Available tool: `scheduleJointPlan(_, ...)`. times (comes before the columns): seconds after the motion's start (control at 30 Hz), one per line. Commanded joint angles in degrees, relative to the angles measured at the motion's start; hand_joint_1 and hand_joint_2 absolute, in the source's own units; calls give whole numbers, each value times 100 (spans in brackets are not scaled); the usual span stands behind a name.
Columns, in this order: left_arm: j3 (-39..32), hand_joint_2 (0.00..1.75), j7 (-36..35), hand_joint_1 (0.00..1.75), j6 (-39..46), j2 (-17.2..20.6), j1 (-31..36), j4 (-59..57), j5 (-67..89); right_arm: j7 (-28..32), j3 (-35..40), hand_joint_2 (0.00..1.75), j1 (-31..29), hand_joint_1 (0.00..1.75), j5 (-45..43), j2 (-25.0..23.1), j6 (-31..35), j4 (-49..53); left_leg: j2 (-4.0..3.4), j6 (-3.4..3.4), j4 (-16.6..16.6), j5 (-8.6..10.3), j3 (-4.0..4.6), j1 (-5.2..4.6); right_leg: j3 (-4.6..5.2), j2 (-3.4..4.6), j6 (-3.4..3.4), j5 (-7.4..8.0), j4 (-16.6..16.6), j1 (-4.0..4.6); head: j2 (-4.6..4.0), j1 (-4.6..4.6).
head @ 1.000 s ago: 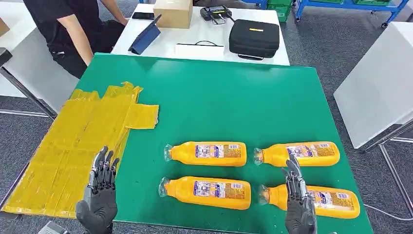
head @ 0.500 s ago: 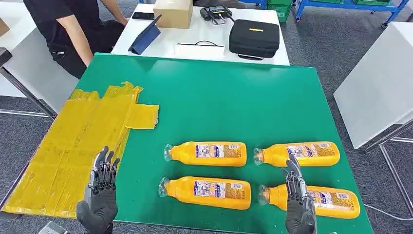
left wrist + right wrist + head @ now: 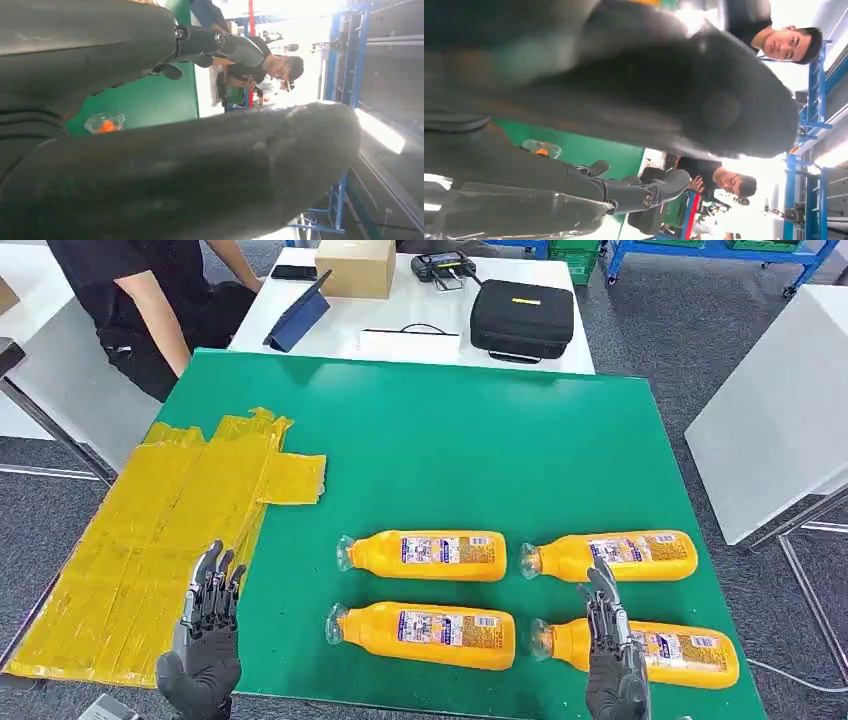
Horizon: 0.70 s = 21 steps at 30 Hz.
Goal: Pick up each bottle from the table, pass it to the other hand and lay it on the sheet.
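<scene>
Several orange bottles with clear caps lie on their sides on the green table (image 3: 430, 440): far left (image 3: 425, 555), far right (image 3: 612, 556), near left (image 3: 425, 634) and near right (image 3: 645, 651). The yellow sheet (image 3: 150, 540) covers the table's left part. My left hand (image 3: 203, 645) hovers over the sheet's near edge, fingers extended and empty. My right hand (image 3: 612, 658) is above the near right bottle's neck end, fingers extended, holding nothing. In the left wrist view a bottle cap (image 3: 104, 122) shows past the thumb; the right wrist view shows another cap (image 3: 541, 148).
A white table behind holds a black case (image 3: 522, 317), a cardboard box (image 3: 355, 265), a tablet (image 3: 300, 312) and a phone. A person in black (image 3: 150, 310) sits at the far left. Another white table (image 3: 780, 410) stands to the right.
</scene>
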<state>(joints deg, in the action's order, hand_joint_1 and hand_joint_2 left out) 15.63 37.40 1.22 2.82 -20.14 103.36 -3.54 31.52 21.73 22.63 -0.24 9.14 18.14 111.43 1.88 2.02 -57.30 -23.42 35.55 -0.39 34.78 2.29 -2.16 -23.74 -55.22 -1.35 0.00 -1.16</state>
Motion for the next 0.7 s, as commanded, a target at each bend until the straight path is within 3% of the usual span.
scheduleJointPlan(0.03, 98, 0, -41, 0, -6, 142, 23, -114, 4, -17, 5, 0, -6, 0, -17, 4, 4, -48, -8, -11, 2, -7, -17, 1, -17, -15, 11, -6, 1, 5, 0, 0)
scheduleJointPlan(0.7, 98, 0, -41, 0, -6, 142, 23, -114, 4, -17, 5, 0, -6, 0, -17, 4, 4, -48, -8, -12, 1, -7, -17, 3, -17, -15, 11, -6, 2, 7, 0, 0)
